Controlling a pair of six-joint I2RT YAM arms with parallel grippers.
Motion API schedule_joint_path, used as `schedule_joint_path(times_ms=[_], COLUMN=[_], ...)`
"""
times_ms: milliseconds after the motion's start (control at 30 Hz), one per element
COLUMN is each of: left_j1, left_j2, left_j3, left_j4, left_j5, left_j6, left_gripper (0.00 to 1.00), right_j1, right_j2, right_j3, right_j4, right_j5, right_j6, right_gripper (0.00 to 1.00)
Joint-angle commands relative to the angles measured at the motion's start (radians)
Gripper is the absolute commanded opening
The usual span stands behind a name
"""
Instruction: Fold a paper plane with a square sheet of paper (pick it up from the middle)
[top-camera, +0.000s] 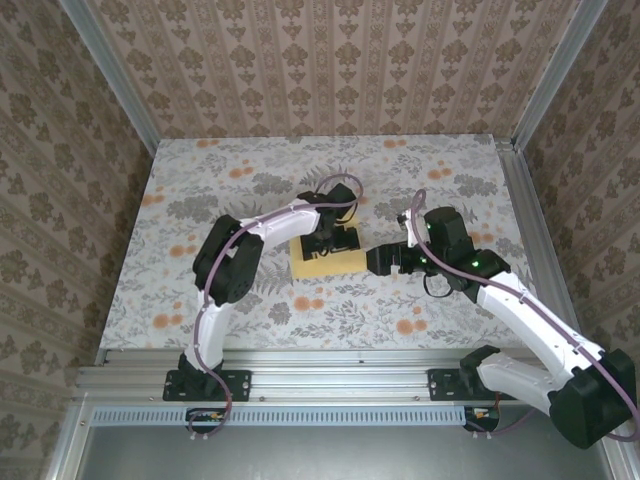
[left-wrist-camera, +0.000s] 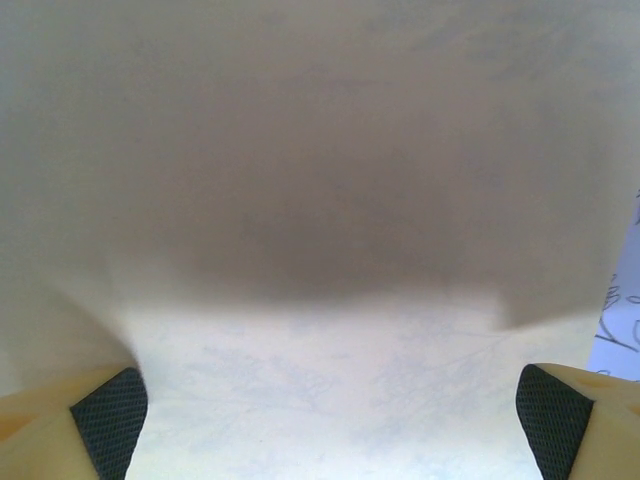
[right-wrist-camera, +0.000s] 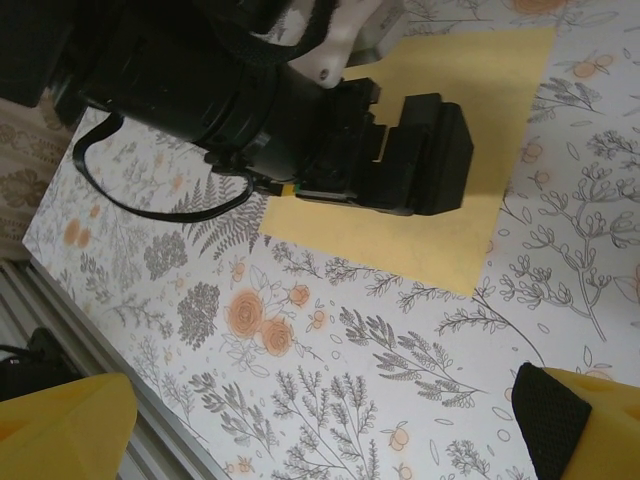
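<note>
Floral table cloth (top-camera: 200, 200) is being used as work surface, the square sheet of paper (top-camera: 308, 262) being straddled directly beneath the wide-open left gripper (top-camera: 333, 238), presumably for a mid-sheet pickup, while the right gripper (right-wrist-camera: 330, 425), likewise spread open, is being held just beside it.

The worktop (top-camera: 455, 165) was covered by a pale cloth (top-camera: 200, 195) printed with grey leaves and orange flowers. It was closed in on three sides by walls (top-camera: 330, 60) papered in a brown and cream pattern. A silver metal rail (top-camera: 330, 378) was fixed along the near edge.
</note>
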Motion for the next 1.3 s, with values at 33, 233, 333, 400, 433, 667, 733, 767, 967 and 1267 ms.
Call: schedule_joint_path(times_ms=[33,233,333,400,433,667,733,767,967,1267], left_j1=[0.044,0.121,0.175,0.214,0.231,0.355,0.370,0.383,0.416,0.442], left_j2=[-0.146,-0.366,-0.462,-0.519,-0.542,-0.677,-0.692,-0.696,-0.734,-0.732], left_j3=[-0.078,-0.250,-0.325,-0.375,-0.399,-0.595,-0.629,-0.651,-0.708,-0.751], left_j4=[-0.080,-0.035,-0.029,-0.014,0.007,0.218,0.251,0.276,0.352,0.353], left_j5=[-0.012,0.051,0.097,0.133,0.167,0.374,0.384,0.403,0.468,0.503], left_j6=[0.064,0.228,0.284,0.330,0.349,0.426,0.456,0.460,0.467,0.476], left_gripper=[1.00,1.00,1.00,1.00,1.00,1.00,1.00,1.00,1.00,1.00], right_j1=[0.014,0.110,0.160,0.198,0.210,0.248,0.258,0.259,0.290,0.302], right_j2=[0.027,0.125,0.188,0.240,0.254,0.484,0.545,0.582,0.750,0.956], right_j3=[0.021,0.118,0.178,0.207,0.217,0.367,0.405,0.422,0.561,0.748], right_j4=[-0.045,-0.105,-0.131,-0.125,-0.119,-0.126,-0.130,-0.130,-0.205,-0.263], right_j5=[0.064,0.216,0.294,0.348,0.362,0.388,0.427,0.444,0.526,0.573], right_j6=[0.119,0.163,0.190,0.203,0.205,0.214,0.209,0.221,0.232,0.256], right_gripper=[1.00,1.00,1.00,1.00,1.00,1.00,1.00,1.00,0.99,0.98])
